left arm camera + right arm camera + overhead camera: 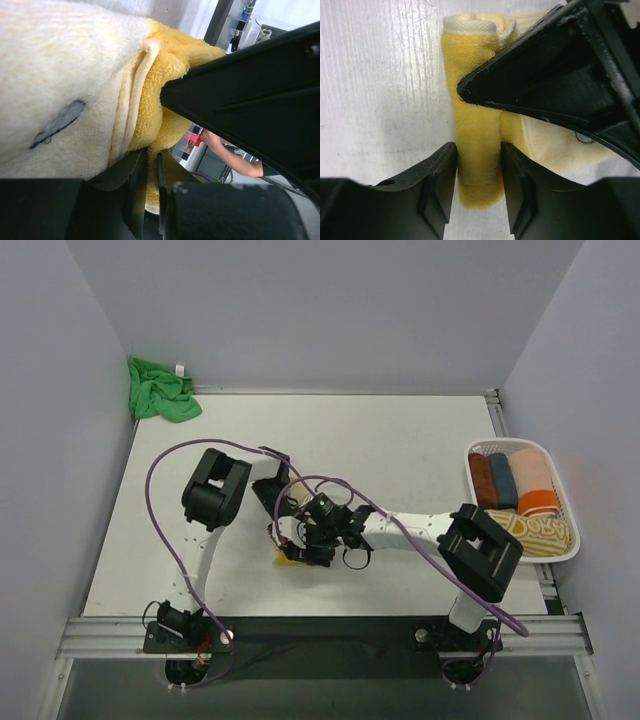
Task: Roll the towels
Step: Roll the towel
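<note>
**Two grippers crowd one yellow roll**

The partly rolled yellow towel (475,140) sits between the right gripper's (477,157) fingers, which press both its sides. The left gripper (152,165), fingers narrow, pinches the towel's edge just beyond, one finger crossing over the roll. One green towel (160,390) lies crumpled far beyond the fingers, to their left. One white basket (510,443), well off to their right, holds at least four rolled cloths (500,480).

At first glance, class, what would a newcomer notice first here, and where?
A partly rolled yellow towel lies in the middle of the table, between the right arm's fingers. A crumpled green towel sits at the far left corner, and a white basket of rolled towels stands at the right edge.
</note>
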`<state>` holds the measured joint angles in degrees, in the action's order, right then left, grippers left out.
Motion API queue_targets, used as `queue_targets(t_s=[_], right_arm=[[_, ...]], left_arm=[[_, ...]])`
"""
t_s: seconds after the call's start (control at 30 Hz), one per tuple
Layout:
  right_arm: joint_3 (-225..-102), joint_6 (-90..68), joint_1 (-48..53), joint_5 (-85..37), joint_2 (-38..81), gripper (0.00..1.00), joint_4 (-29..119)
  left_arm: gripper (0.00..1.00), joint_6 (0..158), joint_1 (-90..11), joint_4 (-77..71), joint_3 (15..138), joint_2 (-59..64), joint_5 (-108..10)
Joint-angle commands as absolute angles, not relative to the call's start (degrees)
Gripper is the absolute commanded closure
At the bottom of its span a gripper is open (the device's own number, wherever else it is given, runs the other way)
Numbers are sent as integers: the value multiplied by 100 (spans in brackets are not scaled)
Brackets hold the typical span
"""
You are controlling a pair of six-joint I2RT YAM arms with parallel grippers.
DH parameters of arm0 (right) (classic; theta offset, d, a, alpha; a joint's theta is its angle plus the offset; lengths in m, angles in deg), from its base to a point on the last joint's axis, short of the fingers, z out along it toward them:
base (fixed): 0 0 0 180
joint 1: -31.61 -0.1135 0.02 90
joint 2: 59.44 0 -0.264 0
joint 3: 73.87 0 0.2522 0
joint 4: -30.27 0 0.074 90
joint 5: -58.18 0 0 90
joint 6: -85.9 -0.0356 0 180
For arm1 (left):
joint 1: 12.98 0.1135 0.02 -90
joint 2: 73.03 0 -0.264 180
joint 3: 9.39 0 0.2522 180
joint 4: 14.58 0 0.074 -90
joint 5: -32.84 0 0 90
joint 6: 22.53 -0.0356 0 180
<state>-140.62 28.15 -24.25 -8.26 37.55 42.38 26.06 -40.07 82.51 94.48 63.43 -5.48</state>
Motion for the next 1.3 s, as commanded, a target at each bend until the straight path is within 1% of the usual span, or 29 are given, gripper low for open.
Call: queue_targets(t_s=[0.0, 0.1, 0.13, 0.17, 0.2, 0.23, 0.3, 0.33, 0.4, 0.57, 0.7, 0.83, 0.9, 1.03, 1.07, 1.13, 1.17, 1.23, 1.27], right_arm=[[-14256, 2843, -2359, -414, 3961, 62, 4280], [-14457, 2623, -2209, -124, 4146, 78, 4649], [-14606, 2527, -2140, 77, 4198, 87, 4736], [-14694, 2352, -2017, 218, 4321, 90, 4990], [-14782, 2237, -1946, 446, 4383, 96, 5097], [-14922, 2149, -1885, 588, 4514, 99, 5298], [-15081, 1990, -1726, 825, 4646, 100, 5518], [-15152, 1964, -1682, 1053, 4769, 100, 5728], [-15371, 1937, -1577, 1265, 4893, 100, 5958], [-15846, 1770, -1453, 1748, 5367, 100, 6389], [-16101, 1534, -1366, 2056, 5657, 100, 6530], [-16531, 1340, -1181, 2487, 6183, 100, 6915], [-16733, 1252, -1120, 2723, 6404, 100, 7075], [-17103, 1085, -961, 3031, 6922, 100, 7242], [-17156, 1015, -883, 3102, 7002, 100, 7251], [-17305, 944, -821, 3295, 7203, 100, 7295], [-17367, 892, -777, 3305, 7283, 100, 7295], [-17498, 839, -742, 3331, 7467, 100, 7383], [-17621, 769, -724, 3340, 7582, 100, 7426]], left_arm=[[83, 2168, -3821, 7221, 9437, 6619, -1392], [75, 2247, -3724, 7230, 9385, 6601, -1235], [70, 2264, -3689, 7230, 9350, 6532, -1182], [68, 2273, -3628, 7230, 9254, 6487, -1068], [63, 2273, -3592, 7230, 9209, 6374, -1015], [61, 2265, -3548, 7221, 9156, 6312, -953], [57, 2343, -3373, 7160, 8981, 6084, -804], [50, 2361, -3285, 7151, 8928, 6004, -760], [48, 2449, -2996, 7133, 8857, 5785, -636], [46, 2563, -2170, 7107, 9041, 5328, -487], [45, 2844, -1335, 6932, 9173, 4739, -337], [44, 3090, -553, 6397, 8859, 3949, -399], [43, 3161, -420, 5861, 8551, 3292, -539], [40, 2740, -612, 5131, 7585, 2156, -1126], [40, 2504, -830, 4903, 7217, 1736, -1207], [39, 2301, -1121, 4456, 6802, 1338, -1513], [39, 2152, -1453, 4270, 6400, 954, -1585], [35, 1949, -1753, 3831, 6073, 600, -1699], [34, 1766, -2103, 3690, 5740, 302, -1769]])
